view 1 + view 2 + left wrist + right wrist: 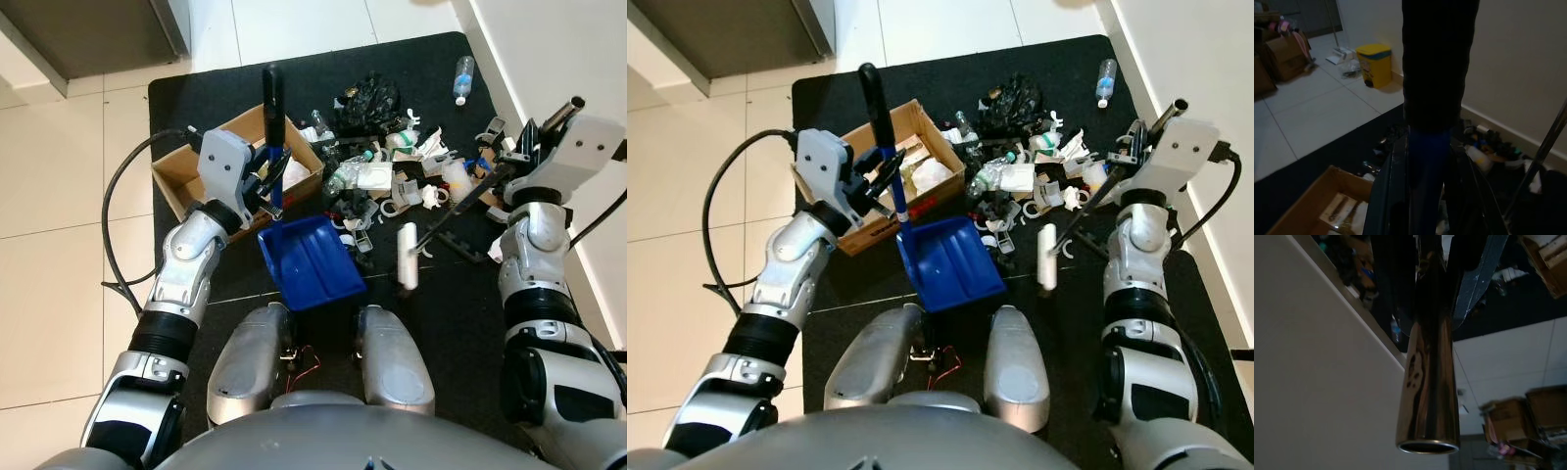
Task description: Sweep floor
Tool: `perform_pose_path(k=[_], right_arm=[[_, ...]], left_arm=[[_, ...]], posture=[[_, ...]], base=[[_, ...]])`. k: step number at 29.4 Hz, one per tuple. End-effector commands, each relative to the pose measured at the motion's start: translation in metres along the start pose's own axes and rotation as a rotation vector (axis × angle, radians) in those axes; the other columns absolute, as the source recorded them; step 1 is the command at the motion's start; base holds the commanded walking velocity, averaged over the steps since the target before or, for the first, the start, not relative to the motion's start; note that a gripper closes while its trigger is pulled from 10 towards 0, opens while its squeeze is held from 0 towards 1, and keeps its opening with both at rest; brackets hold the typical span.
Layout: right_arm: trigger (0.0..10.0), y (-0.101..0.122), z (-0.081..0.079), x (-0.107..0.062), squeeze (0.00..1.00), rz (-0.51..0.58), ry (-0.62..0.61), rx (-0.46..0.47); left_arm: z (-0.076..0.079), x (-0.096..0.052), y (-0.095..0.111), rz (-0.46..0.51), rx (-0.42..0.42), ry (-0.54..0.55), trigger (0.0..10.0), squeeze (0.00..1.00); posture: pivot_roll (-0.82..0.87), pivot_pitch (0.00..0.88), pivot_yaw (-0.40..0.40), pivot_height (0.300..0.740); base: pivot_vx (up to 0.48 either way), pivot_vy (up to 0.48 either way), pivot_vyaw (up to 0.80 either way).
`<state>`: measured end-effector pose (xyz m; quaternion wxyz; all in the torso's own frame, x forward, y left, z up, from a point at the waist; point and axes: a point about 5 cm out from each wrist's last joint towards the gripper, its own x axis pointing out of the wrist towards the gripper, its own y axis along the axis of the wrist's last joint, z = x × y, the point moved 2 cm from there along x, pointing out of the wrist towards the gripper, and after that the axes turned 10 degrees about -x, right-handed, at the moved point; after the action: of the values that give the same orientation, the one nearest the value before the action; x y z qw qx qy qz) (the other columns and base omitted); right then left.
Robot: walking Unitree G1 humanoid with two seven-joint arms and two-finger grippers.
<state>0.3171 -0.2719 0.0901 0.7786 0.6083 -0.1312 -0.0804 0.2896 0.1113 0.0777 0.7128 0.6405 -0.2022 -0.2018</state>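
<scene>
The tiled floor carries a black mat. On the mat lie a heap of litter, a cardboard box, a blue dustpan, a plastic bottle near the wall, and a white brush head.

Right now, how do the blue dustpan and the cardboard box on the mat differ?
The blue dustpan is glossy plastic with a long handle, gripped by the left gripper; the cardboard box is brown with upright walls, and no gripper touches it. The dustpan's tray looks bare, while the box holds some papers or packaging. The dustpan sits nearer the robot's legs, the box behind it. Both rest on the black mat beside the litter pile.
</scene>
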Motion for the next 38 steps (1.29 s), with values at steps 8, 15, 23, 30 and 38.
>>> perform_pose_path(k=[8, 15, 23, 30, 38], right_arm=[[10.0, 0.026, -0.017, 0.014, 0.0, 0.114, 0.073, -0.003], [10.0, 0.047, -0.029, 0.025, 0.0, 0.185, 0.159, 0.035], [10.0, 0.064, -0.045, 0.033, 0.0, 0.228, 0.243, 0.034], [10.0, 0.067, -0.05, 0.035, 0.0, 0.23, 0.274, 0.029], [10.0, 0.073, -0.046, 0.039, 0.0, 0.247, 0.283, 0.037]], left_arm=[[-0.019, -0.009, -0.016, -0.057, 0.153, 0.03, 10.0, 0.0], [-0.027, -0.009, -0.015, -0.026, 0.25, 0.056, 10.0, 0.0], [-0.021, 0.002, -0.009, 0.034, 0.267, 0.038, 10.0, 0.0], [-0.006, 0.008, -0.016, 0.033, 0.292, -0.012, 10.0, 0.0], [0.018, 0.006, -0.033, 0.013, 0.387, -0.133, 10.0, 0.0]], posture=[[0.04, 0.195, 0.036, 0.74], [0.03, 0.225, 0.033, 0.74], [0.02, 0.257, 0.03, 0.74], [-0.01, 0.257, 0.025, 0.74], [-0.04, 0.269, 0.023, 0.74]], base=[[0.0, 0.0, 0.0], [0.0, 0.0, 0.0], [0.0, 0.0, 0.0], [0.0, 0.0, 0.0], [0.0, 0.0, 0.0]])
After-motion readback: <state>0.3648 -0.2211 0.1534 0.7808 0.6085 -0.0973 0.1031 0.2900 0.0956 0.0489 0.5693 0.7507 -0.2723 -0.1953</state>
